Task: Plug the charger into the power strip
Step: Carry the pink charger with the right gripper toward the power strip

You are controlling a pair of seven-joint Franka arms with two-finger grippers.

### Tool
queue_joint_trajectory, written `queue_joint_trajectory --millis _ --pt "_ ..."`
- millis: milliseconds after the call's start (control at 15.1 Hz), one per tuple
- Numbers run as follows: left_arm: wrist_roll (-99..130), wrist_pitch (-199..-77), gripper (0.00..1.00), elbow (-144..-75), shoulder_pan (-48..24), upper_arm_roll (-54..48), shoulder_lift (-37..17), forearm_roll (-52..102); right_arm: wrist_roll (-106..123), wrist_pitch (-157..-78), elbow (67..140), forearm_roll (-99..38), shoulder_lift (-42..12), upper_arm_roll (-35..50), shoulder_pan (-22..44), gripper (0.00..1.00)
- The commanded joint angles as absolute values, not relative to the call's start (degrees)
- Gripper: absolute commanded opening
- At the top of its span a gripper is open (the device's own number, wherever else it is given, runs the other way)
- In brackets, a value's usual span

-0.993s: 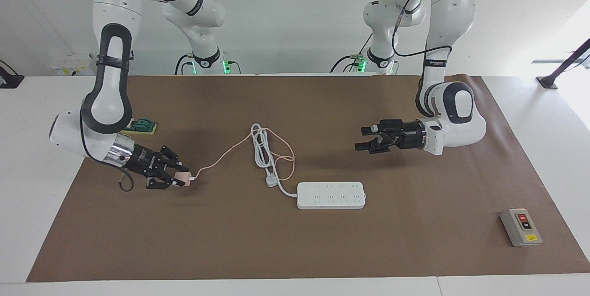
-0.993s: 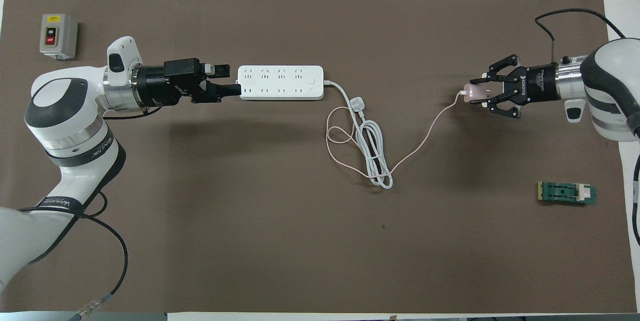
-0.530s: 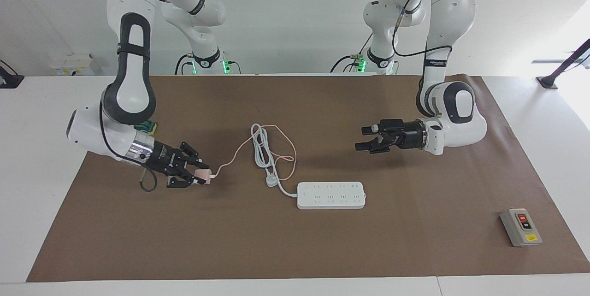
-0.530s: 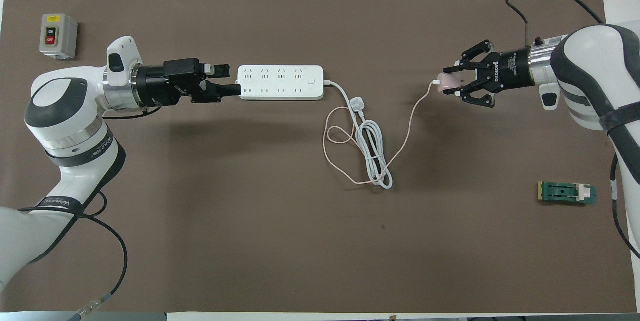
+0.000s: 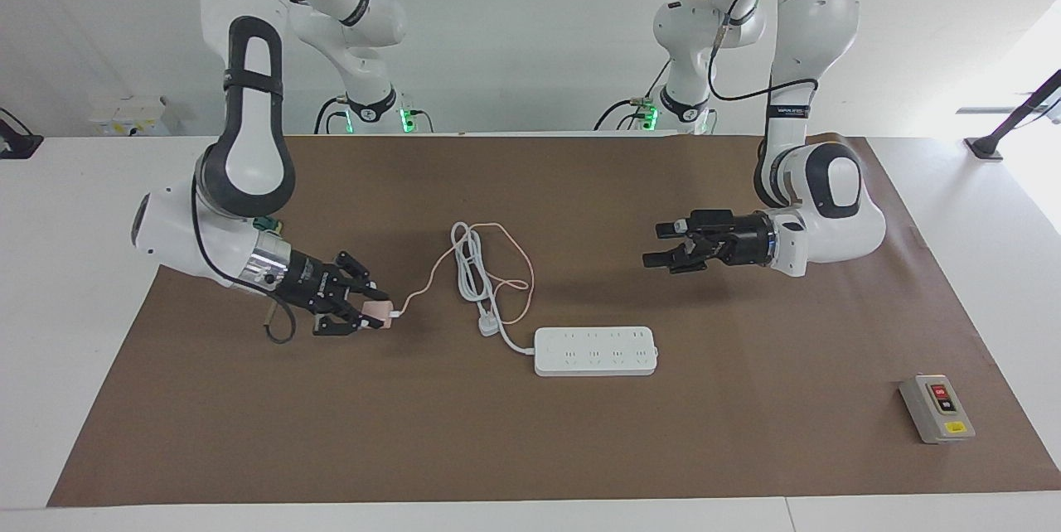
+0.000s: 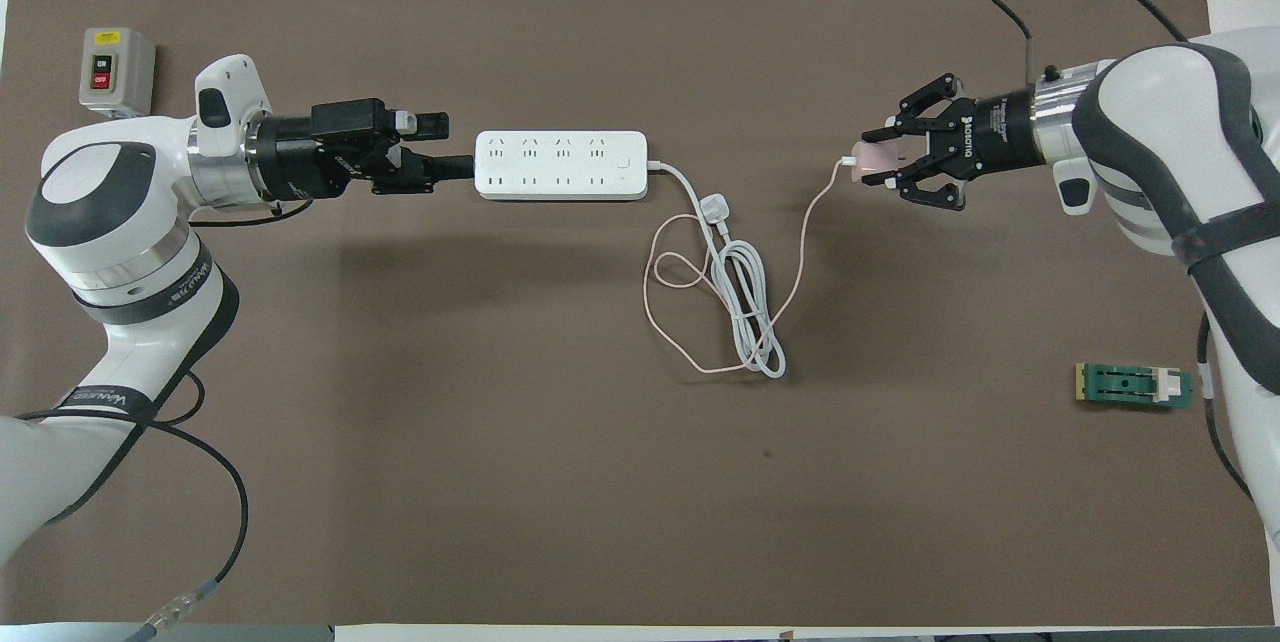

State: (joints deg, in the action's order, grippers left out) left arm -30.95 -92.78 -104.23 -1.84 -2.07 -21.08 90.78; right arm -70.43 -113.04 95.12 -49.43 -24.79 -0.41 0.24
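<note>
Charger [image 5: 377, 314] pinched in right pincer [image 5: 365, 313] (airborne), well apart from power strip [image 5: 595, 350]; left pincer [image 5: 661, 247] spread.

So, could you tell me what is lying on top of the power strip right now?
Nothing lies on the power strip; its sockets are all bare. The right gripper holds the charger above the mat, and the open left gripper hangs in the air.

A grey switch box [image 5: 937, 408] with red and black buttons sat on the brown mat [image 5: 746, 449] at the left arm's end. A small green fixture [image 6: 1133, 386] lay flat at the right arm's end, well apart.
</note>
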Motion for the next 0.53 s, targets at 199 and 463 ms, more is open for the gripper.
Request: queue_joint_trajectory --millis 199,463 --pt "-29.88 -91.85 1.0 -103.89 -1.5 -1.85 -20.57 90.0 -81.02 -118.91 92.82 -48.25 -22.5 -0.79 10.98 0.0" --pt "-29.88 -91.93 1.0 -103.8 -1.58 -1.93 -20.57 90.0 -87.79 -120.23 89.31 -47.55 -21.97 -0.97 15.9 0.0"
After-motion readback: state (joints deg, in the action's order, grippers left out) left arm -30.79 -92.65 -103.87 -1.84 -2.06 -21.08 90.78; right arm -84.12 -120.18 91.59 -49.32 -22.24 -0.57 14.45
